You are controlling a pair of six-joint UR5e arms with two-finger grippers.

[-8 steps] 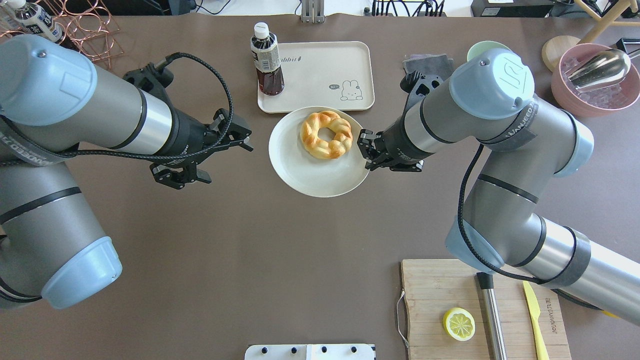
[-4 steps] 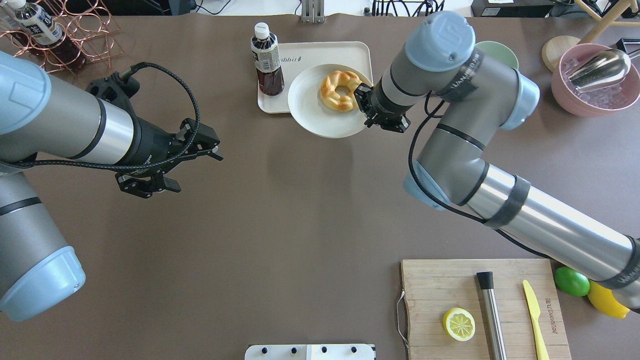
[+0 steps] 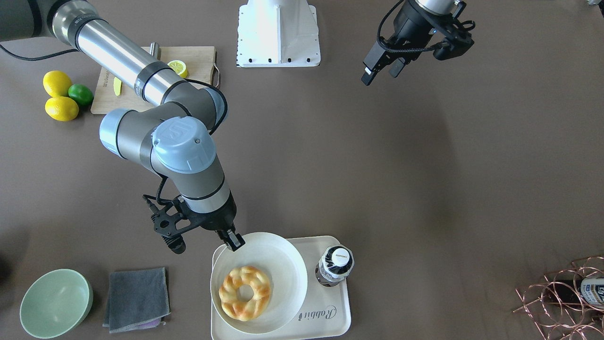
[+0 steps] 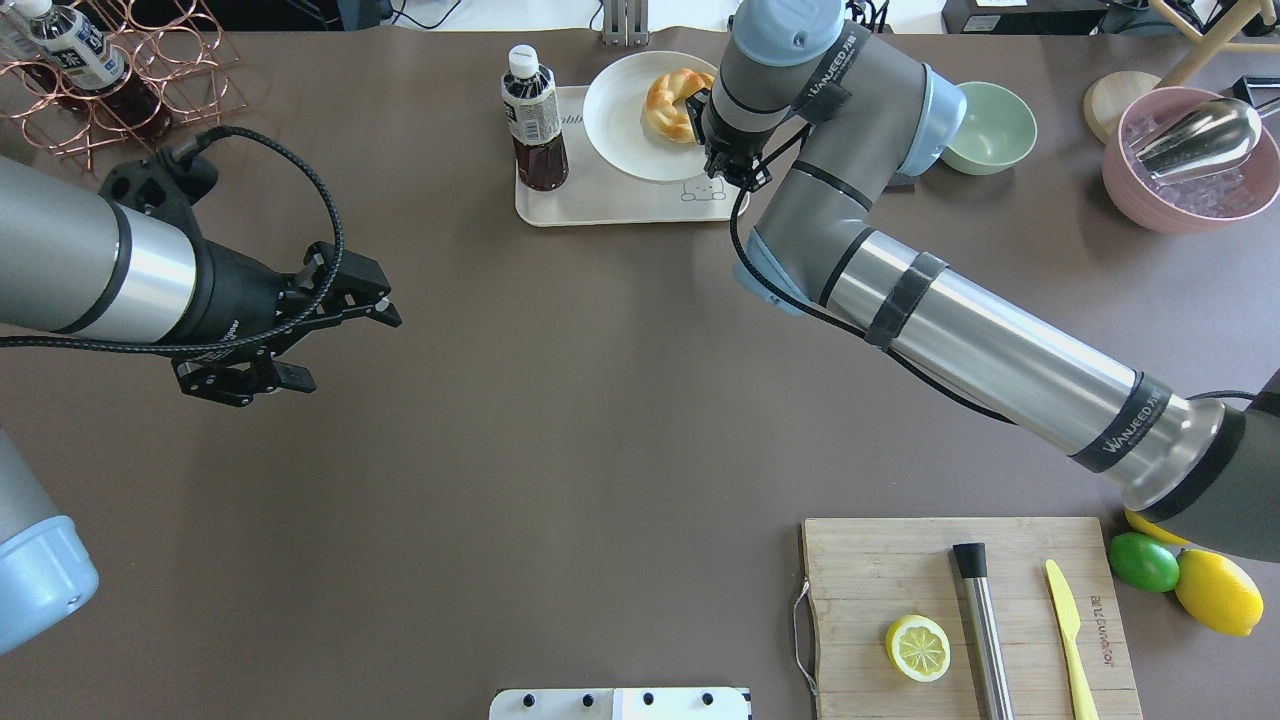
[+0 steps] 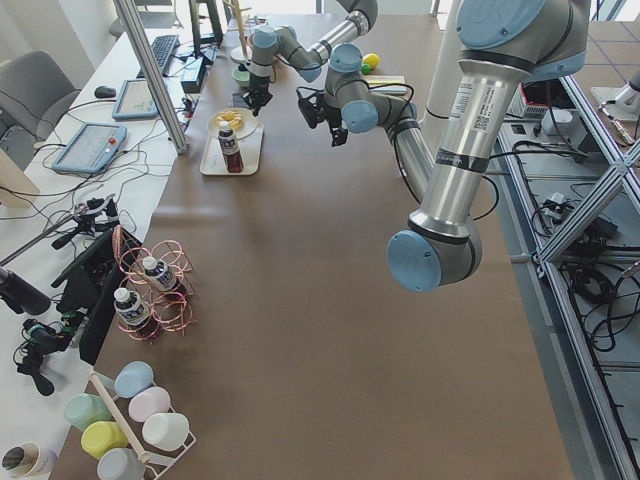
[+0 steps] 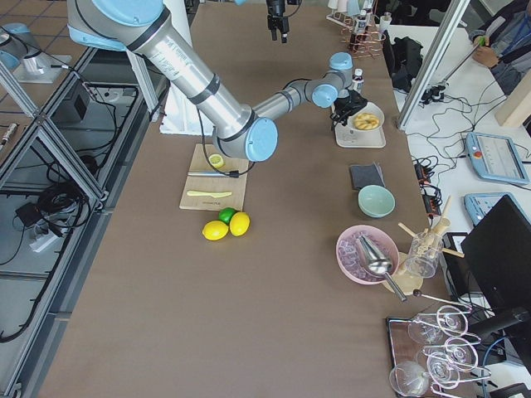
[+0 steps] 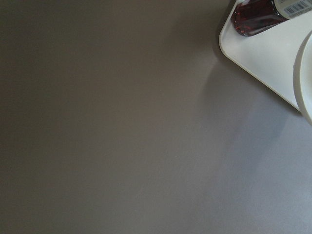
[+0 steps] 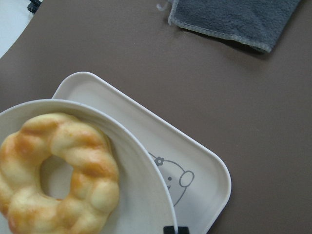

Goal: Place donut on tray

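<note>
Over the cream rectangular rabbit-print tray (image 3: 337,311), my right pincer (image 3: 232,243) grips the round white plate (image 3: 288,252) by its rim; the golden-brown braided donut (image 3: 245,293) lies on it, just beyond. My left pincer (image 4: 345,350) gapes empty, well apart.

In the overhead view the right arm (image 4: 830,90) covers one side of the donut (image 4: 662,108) and plate (image 4: 620,130), and the plate hides part of the rabbit drawing (image 4: 705,189) on the tray (image 4: 600,202). The left wrist view cuts the bottle (image 7: 253,14) off at its top edge.
</note>
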